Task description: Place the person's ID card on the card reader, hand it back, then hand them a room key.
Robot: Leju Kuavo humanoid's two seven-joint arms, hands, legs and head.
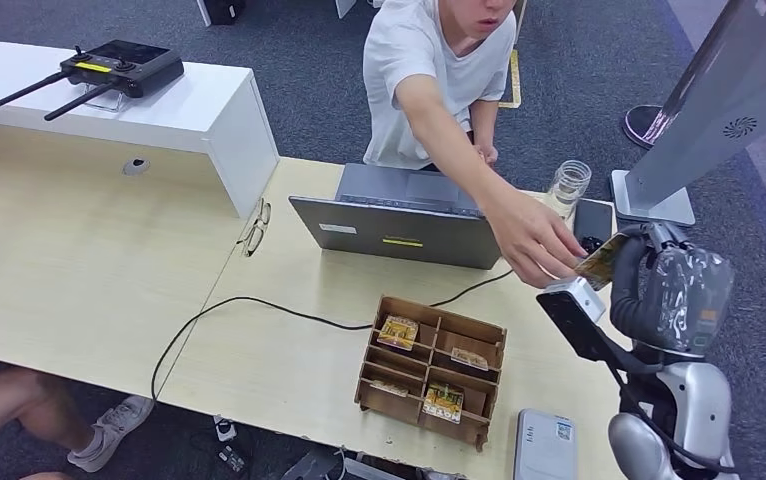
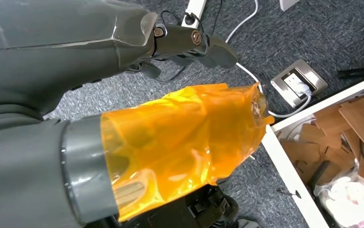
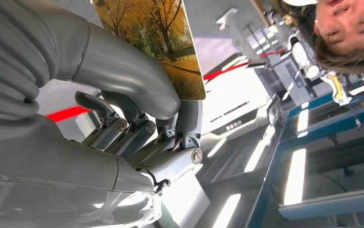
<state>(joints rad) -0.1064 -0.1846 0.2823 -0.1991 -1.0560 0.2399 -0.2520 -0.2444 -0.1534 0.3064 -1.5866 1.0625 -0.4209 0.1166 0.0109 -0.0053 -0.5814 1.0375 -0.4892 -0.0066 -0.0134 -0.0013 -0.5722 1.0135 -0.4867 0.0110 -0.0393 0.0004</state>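
Observation:
My right hand [image 1: 657, 282] is raised at the table's right end and pinches a card [image 1: 599, 262] printed with autumn trees. In the right wrist view the card [image 3: 170, 47] sits between the thumb and the fingers of that hand [image 3: 137, 109]. A person's hand [image 1: 534, 243] reaches across the laptop, and its fingertips meet the card's edge. The white card reader [image 1: 544, 446] lies at the table's front edge. A wooden compartment box [image 1: 469, 335] holding several key cards [image 1: 397, 332] stands left of it. My left hand [image 2: 123, 95] hangs over the floor, its thumb wrapped in orange film, holding nothing.
An open grey laptop [image 1: 399, 225] with a black cable stands mid-table. A glass jar [image 1: 569, 185], a black phone [image 1: 592, 220] and a monitor stand [image 1: 659, 200] crowd the back right. Glasses [image 1: 255, 228] lie to the laptop's left. A remote controller [image 1: 109, 68] rests on the white shelf.

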